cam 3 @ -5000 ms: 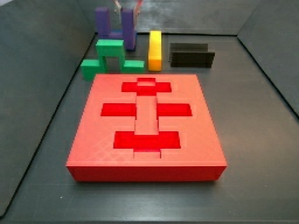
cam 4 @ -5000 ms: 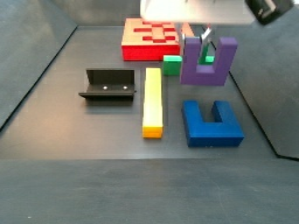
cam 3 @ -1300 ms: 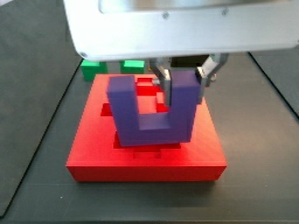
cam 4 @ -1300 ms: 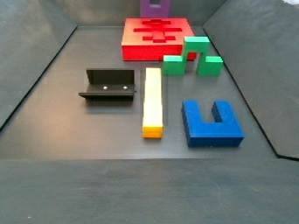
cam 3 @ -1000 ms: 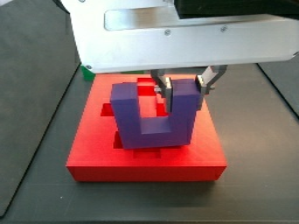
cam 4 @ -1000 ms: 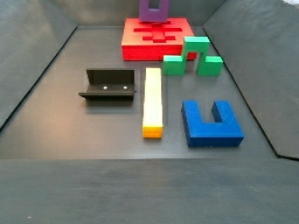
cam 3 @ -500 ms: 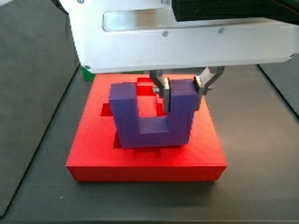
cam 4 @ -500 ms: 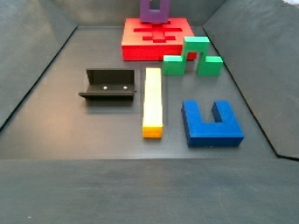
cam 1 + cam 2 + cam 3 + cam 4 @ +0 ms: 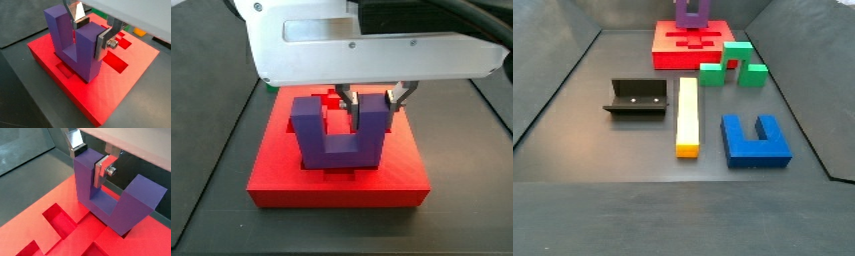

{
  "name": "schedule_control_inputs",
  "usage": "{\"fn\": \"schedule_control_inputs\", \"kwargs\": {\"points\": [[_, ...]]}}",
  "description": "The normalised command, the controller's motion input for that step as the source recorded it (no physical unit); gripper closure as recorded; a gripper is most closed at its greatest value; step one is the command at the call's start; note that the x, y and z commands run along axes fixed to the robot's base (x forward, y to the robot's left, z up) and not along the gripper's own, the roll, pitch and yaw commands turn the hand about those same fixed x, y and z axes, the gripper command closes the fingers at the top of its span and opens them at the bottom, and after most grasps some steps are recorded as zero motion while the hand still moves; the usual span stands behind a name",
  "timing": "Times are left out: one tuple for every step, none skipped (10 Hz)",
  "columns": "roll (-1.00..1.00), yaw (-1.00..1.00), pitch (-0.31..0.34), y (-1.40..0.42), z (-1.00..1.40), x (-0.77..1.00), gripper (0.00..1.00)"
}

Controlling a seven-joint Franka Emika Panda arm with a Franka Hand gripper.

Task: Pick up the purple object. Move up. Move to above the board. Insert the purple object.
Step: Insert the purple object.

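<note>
The purple object [image 9: 338, 140] is a U-shaped block with its prongs up, and it also shows in both wrist views [image 9: 73, 50] [image 9: 110, 208]. My gripper [image 9: 372, 105] is shut on one prong; the silver fingers press its two sides in both wrist views [image 9: 88, 34] [image 9: 90, 163]. The block's base is down at the top of the red board [image 9: 291, 180], over the cross-shaped recesses near the central channel. I cannot tell if it sits in a recess. In a side view the block [image 9: 690, 12] shows at the board's [image 9: 673, 55] far end.
On the floor in front of the board are a green stepped block [image 9: 734, 65], a yellow bar [image 9: 688, 115], a blue U-shaped block [image 9: 754, 140] and the dark fixture [image 9: 636, 97]. Grey walls close in the floor on both sides.
The gripper has moved across with the purple object, bringing it to the board. The other pieces have not moved.
</note>
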Motion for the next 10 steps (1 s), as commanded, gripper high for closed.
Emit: {"fn": "schedule_control_inputs", "kwargs": {"points": [[0.00, 0.00, 0.000, 0.00, 0.00, -0.18, 1.00], [0.00, 0.00, -0.026, 0.00, -0.01, -0.19, 1.00], [0.00, 0.00, -0.020, -0.03, -0.05, 0.00, 1.00], [0.00, 0.00, -0.014, -0.07, -0.11, 0.00, 1.00], [0.00, 0.00, -0.036, -0.11, -0.18, 0.00, 1.00], [-0.01, 0.00, -0.044, -0.13, -0.17, 0.01, 1.00], [-0.03, -0.01, -0.060, -0.05, -0.19, 0.00, 1.00], [0.00, -0.03, -0.054, 0.00, -0.28, 0.00, 1.00], [0.00, -0.07, -0.066, 0.00, -0.53, 0.04, 1.00], [0.01, -0.04, -0.121, 0.05, -0.77, 0.01, 1.00]]}}
